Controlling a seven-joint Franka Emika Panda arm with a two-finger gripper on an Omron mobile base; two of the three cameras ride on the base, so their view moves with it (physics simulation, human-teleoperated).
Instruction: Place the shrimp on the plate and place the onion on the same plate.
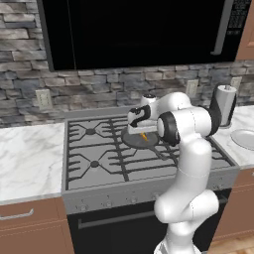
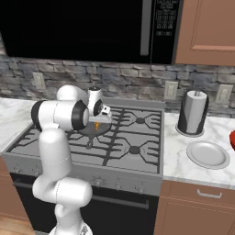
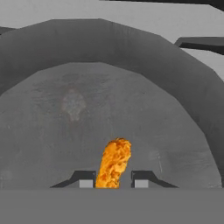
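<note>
Gripper [image 2: 97, 123] low over pan [image 2: 95, 130], shrimp [image 2: 97, 124] beneath.

shrimp [image 3: 114, 162] in pan [image 3: 52, 131] on stove [image 1: 94, 149], between pincer [image 3: 113, 179] fingertips. plate [image 2: 207, 154] on bench [image 2: 183, 160] right of stove, paper towel roll [image 2: 193, 112] just behind plate.

Grey stone backsplash [image 1: 99, 82], marble counter [image 1: 27, 156], gas stove [image 1: 99, 154], wooden cabinets [image 2: 206, 30]

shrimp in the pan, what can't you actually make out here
- Tiny orange curved shrimp: in the hand view its lower end is cut off by the bottom band, so contact with the jaws is unclear.
- Dark round pan: in the left base view the white arm covers its right part.
- Red object: cut off by the right base view's right edge.
</note>
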